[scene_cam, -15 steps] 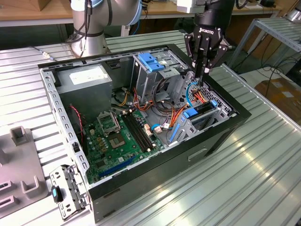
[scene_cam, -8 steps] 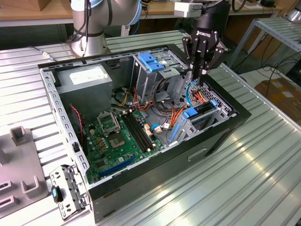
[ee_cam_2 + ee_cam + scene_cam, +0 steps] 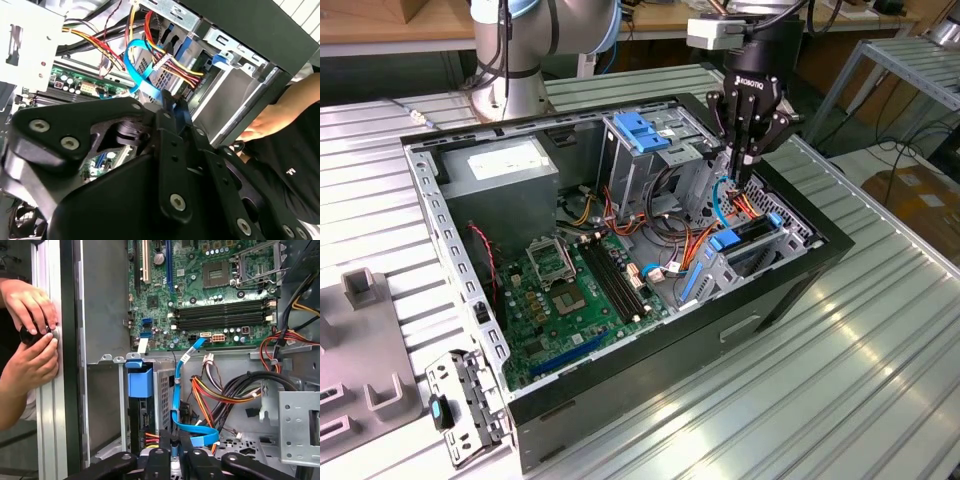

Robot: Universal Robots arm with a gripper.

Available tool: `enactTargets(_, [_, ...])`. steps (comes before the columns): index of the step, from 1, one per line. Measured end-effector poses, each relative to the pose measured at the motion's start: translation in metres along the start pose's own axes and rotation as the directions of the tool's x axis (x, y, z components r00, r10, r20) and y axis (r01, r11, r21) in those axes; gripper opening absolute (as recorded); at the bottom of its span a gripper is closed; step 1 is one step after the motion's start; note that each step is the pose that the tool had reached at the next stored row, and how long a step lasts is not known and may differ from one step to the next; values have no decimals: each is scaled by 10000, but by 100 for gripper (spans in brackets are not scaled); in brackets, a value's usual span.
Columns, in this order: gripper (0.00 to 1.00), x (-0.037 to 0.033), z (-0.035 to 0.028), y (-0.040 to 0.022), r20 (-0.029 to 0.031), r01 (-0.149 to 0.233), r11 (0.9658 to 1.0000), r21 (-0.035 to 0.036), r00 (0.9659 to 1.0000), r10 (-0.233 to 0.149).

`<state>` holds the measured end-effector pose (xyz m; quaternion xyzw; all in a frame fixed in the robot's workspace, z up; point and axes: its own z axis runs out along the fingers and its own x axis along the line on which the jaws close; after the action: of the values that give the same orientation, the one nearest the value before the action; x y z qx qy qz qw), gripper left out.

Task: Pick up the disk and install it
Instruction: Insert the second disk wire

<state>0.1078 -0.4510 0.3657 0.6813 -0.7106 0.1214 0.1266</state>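
Your black gripper (image 3: 737, 183) hangs inside the open computer case (image 3: 800, 290), fingers nearly together beside a flat blue cable (image 3: 192, 436).

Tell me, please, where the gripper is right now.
In the exterior view, the gripper reaches into the computer case at that view's right, above the drive cage and beside the blue cable.
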Motion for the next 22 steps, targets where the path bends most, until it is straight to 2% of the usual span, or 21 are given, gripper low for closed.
enactTargets(1, [17, -2, 5, 0, -37, -1, 10000, 2, 10000, 1])
enactTargets(4, [17, -6, 16, 0, -145, -2, 10000, 5, 9999, 3])
enactTargets(8, [17, 2, 23, 0, -145, -3, 10000, 7, 9999, 4])
enactTargets(11, [17, 41, 36, -2, -85, -2, 10000, 5, 10000, 2])
enactTargets(17, [17, 87, 53, -4, -48, -2, 10000, 3, 10000, 2])
enactTargets(22, [17, 159, 80, -7, 107, 0, 10000, -3, 9999, 0])
